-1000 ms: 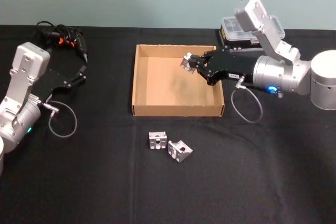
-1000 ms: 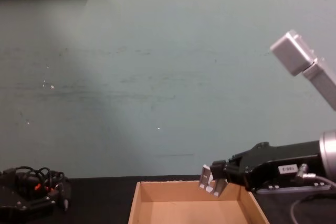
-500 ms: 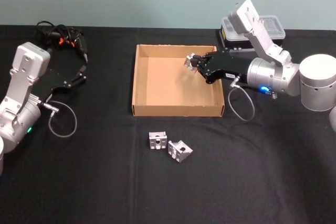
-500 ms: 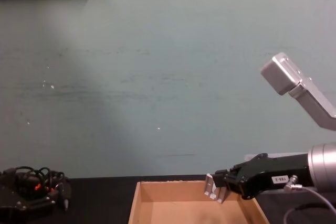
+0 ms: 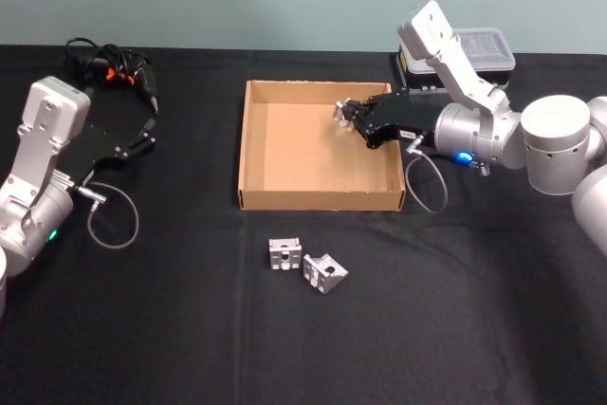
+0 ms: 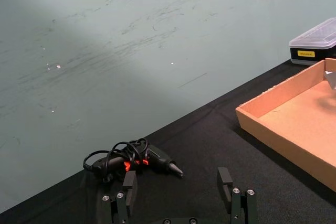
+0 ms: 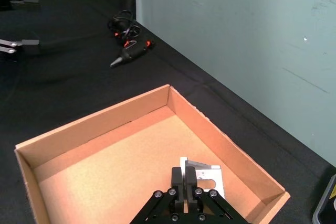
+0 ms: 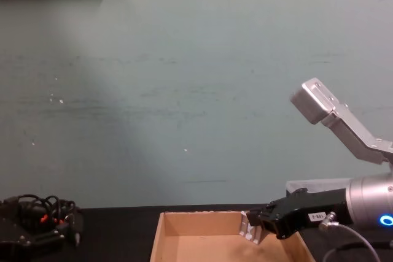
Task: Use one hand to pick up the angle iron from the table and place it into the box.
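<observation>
My right gripper [image 5: 351, 118] is shut on a silver angle iron [image 5: 340, 112], holding it low inside the tan cardboard box [image 5: 248, 139] near its far right corner. In the right wrist view the angle iron [image 7: 206, 180] sits between the black fingers [image 7: 177, 178], just above the box floor [image 7: 121, 166]. The chest view shows the angle iron [image 8: 248, 228] dipping below the box's far rim [image 8: 196, 214]. Two more angle irons [image 5: 284, 254] [image 5: 325, 273] lie on the black table [image 5: 190, 329] in front of the box. My left gripper [image 5: 147, 130] rests open at the far left.
A black power drill with coiled cable [image 5: 112, 67] lies at the back left. A black case with a clear lid [image 5: 465, 49] stands behind the right arm. The left wrist view shows the drill [image 6: 137, 157] and the box's corner [image 6: 247, 115].
The right gripper has sunk lower into the box with the angle iron and drawn slightly toward the far right corner. The left arm has not moved.
</observation>
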You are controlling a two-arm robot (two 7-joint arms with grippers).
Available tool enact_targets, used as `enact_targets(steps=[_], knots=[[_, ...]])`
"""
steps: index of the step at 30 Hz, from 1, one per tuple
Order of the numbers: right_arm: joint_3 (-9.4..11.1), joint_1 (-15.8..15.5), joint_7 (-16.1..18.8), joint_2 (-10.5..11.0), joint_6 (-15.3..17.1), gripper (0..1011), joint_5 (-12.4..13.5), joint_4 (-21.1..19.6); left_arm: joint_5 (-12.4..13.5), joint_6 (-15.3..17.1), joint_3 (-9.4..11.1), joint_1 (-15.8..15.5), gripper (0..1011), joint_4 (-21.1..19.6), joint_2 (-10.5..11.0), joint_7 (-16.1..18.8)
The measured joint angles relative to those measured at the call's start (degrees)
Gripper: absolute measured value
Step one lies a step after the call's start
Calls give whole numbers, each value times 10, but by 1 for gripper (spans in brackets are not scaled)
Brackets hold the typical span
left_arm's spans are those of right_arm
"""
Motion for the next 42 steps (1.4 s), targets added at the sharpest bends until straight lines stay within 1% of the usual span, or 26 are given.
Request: enact_targets(steps=[8, 14, 16, 22, 24, 27, 31, 32, 34, 35, 37, 39, 41, 42], knots=[[7, 7, 3, -15, -1, 40, -10, 19, 0, 0, 0, 0, 1000, 0, 0, 0], [11, 8, 4, -22, 4, 40, -19, 28, 0, 0, 0, 0, 1000, 0, 0, 0], [13, 8, 4, -24, 7, 67, -22, 32, 0, 0, 0, 0, 1000, 0, 0, 0], [18, 8, 7, -30, 12, 222, -29, 40, 0, 0, 0, 0, 1000, 0, 0, 0], [20, 8, 8, -30, 13, 296, -31, 41, 0, 0, 0, 0, 1000, 0, 0, 0], [23, 6, 12, -32, 12, 392, -33, 42, 0, 0, 0, 0, 1000, 0, 0, 0], [28, 3, 16, -33, 8, 492, -35, 40, 0, 0, 0, 0, 1000, 0, 0, 0], [30, 2, 17, -33, 5, 556, -35, 39, 0, 0, 0, 0, 1000, 0, 0, 0], [33, 1, 18, -33, 3, 592, -35, 37, 0, 0, 0, 0, 1000, 0, 0, 0], [36, -1, 18, -33, 1, 650, -34, 34, 0, 0, 0, 0, 1000, 0, 0, 0], [40, -3, 18, -32, -1, 696, -33, 29, 0, 0, 0, 0, 1000, 0, 0, 0], [43, -5, 17, -30, -2, 772, -32, 23, 0, 0, 0, 0, 1000, 0, 0, 0], [47, -8, 17, -28, -2, 809, -31, 15, 0, 0, 0, 0, 1000, 0, 0, 0], [50, -11, 17, -25, -2, 863, -28, 7, 0, 0, 0, 0, 1000, 0, 0, 0]])
